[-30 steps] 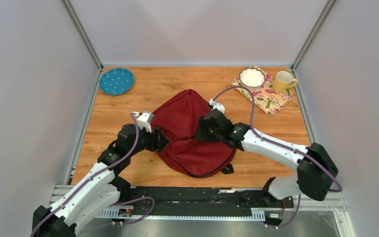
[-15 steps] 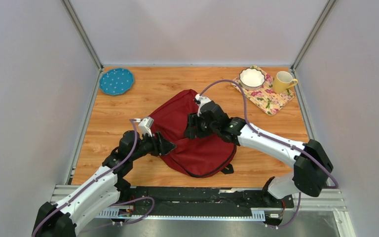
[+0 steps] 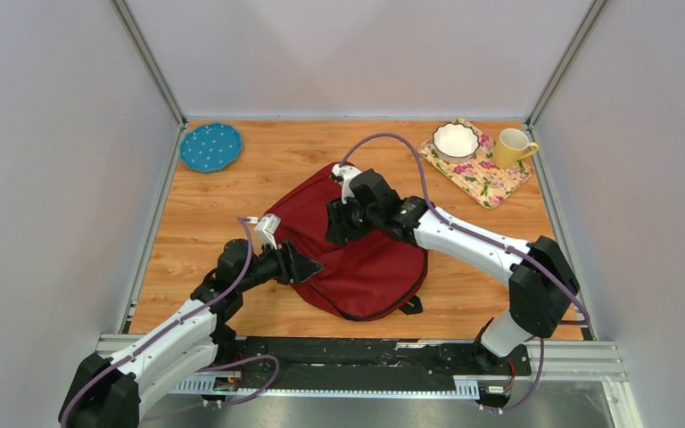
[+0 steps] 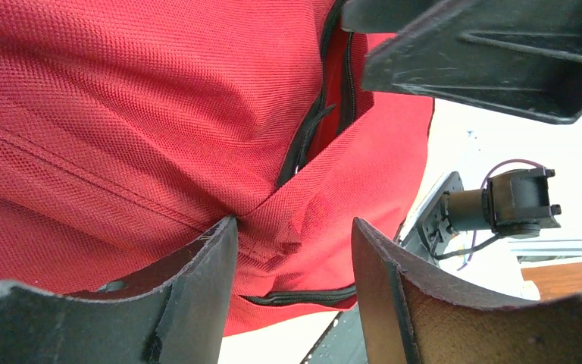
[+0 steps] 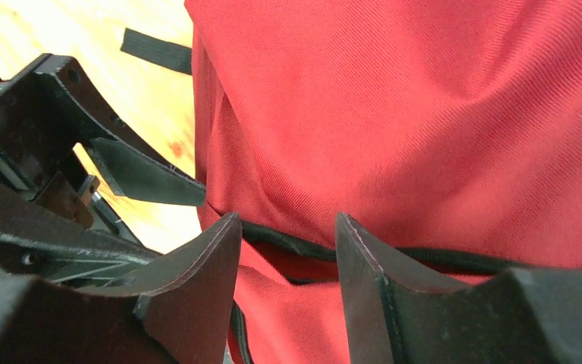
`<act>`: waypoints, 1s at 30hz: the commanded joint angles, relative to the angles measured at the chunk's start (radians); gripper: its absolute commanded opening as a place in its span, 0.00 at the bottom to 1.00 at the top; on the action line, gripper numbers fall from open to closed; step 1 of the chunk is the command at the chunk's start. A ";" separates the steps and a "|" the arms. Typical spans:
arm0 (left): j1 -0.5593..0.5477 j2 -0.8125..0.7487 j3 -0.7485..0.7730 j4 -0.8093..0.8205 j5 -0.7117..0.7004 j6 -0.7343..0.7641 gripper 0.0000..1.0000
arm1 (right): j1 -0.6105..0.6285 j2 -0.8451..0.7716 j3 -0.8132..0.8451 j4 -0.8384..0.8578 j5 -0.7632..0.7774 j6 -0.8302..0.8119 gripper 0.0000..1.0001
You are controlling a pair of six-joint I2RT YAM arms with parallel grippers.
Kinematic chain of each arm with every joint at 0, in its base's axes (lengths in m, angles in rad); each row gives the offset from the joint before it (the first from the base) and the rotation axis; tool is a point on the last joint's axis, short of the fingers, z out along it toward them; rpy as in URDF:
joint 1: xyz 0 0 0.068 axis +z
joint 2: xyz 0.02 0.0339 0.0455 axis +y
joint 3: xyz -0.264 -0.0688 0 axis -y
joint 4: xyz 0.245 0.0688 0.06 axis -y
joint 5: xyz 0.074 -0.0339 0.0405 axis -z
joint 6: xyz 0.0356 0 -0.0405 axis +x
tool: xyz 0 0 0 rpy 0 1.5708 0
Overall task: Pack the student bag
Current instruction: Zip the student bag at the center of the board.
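The student bag (image 3: 357,254), dark red with black zippers, lies flat in the middle of the table. My left gripper (image 3: 310,266) is at its left edge and stands open; in the left wrist view a fold of the bag (image 4: 121,114) fills the gap of that gripper (image 4: 292,227), next to a partly open black zipper (image 4: 314,129). My right gripper (image 3: 334,234) hovers over the bag's left-centre, close to the left one. It is open too: in the right wrist view a black zipper line (image 5: 288,244) crosses the gap of that gripper (image 5: 286,220).
A blue dotted plate (image 3: 210,146) sits at the back left. At the back right a floral mat (image 3: 491,183) carries a white bowl (image 3: 456,139), with a yellow mug (image 3: 513,146) beside it. A black strap (image 3: 410,305) pokes out at the bag's near edge.
My right gripper has swung left and farther back over the bag, toward the left gripper. My left gripper has slid right onto the bag's left edge. Both stay open.
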 commanded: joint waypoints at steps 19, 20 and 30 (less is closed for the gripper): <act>-0.061 0.067 -0.113 0.131 0.001 0.086 0.56 | -0.009 0.053 -0.108 -0.010 -0.200 -0.027 0.50; -0.061 0.069 -0.113 0.128 -0.001 0.089 0.56 | -0.009 0.053 -0.111 0.000 -0.214 -0.021 0.50; -0.061 0.072 -0.103 0.143 -0.008 0.078 0.55 | -0.011 0.038 -0.076 0.088 -0.208 0.135 0.55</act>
